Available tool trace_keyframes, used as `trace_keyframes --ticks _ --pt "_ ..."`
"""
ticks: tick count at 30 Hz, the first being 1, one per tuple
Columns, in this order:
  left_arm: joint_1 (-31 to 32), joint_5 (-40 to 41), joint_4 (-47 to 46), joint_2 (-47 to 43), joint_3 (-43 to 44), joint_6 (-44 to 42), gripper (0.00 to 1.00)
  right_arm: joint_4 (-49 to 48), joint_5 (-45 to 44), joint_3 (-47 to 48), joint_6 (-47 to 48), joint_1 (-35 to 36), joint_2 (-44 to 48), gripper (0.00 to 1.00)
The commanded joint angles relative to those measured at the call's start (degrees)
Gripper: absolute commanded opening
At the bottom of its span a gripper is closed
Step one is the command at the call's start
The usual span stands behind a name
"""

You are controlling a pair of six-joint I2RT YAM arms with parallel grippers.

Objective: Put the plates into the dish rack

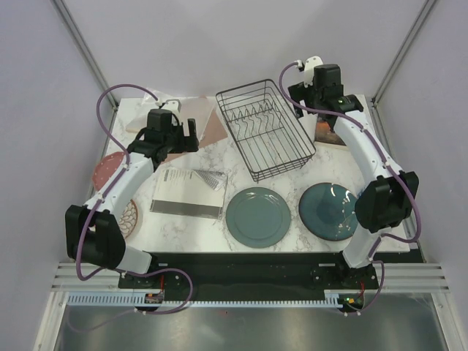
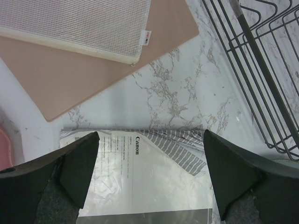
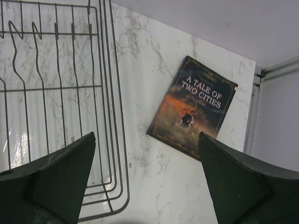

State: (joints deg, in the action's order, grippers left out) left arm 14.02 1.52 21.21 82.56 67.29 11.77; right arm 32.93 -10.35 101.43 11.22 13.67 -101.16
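Surface: marble-look table (image 1: 322, 172), pale walls (image 1: 219, 44) on three sides.
Dish rack (image 1: 285, 162): black wire, far centre, upright tines inside, marble showing through.
Near edge: teal-green plate (image 1: 257, 216) and dark blue plate (image 1: 329, 210), flat, side by side.
Left edge: reddish-pink plate (image 1: 108, 170) and patterned whitish plate (image 1: 131, 218), partly hidden by the left arm (image 1: 121, 186).
Left gripper (image 2: 150, 140): spread wide, empty, above a Canon leaflet (image 2: 140, 177).
Right gripper (image 3: 147, 140): spread wide, empty, between rack and paperback (image 3: 192, 108).

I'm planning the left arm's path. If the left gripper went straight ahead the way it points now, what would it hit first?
Most likely the plastic-wrapped Canon booklet lying on the table. It sits squarely ahead of the open left gripper. How far off is unclear.
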Motion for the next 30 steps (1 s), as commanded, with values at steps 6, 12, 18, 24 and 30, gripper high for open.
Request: trace_keyframes --ticks 6,12,18,24,30 --pt "1.27 8.41 1.82 -3.37 -1.54 -0.08 1.0 -4.46 12.7 10.01 8.2 0.04 -9.48 0.97" --pt "1.27 4.9 1.29 -5.22 -4.53 2.03 1.0 -1.91 19.31 15.9 5.83 -0.66 -15.63 0.88" --pt "1.36 3.32 0.76 -5.05 -5.06 1.94 1.0 1.78 18.79 21.18 6.35 -1.8 -21.35 0.73" --pt "1.36 1.65 0.59 -3.73 -4.45 1.85 1.0 4.51 17.4 24.43 6.79 -2.95 -26.36 0.58" --pt "1.36 1.29 -0.56 -2.76 -4.01 0.98 1.0 6.53 17.73 26.01 7.32 -3.91 -29.53 0.54"
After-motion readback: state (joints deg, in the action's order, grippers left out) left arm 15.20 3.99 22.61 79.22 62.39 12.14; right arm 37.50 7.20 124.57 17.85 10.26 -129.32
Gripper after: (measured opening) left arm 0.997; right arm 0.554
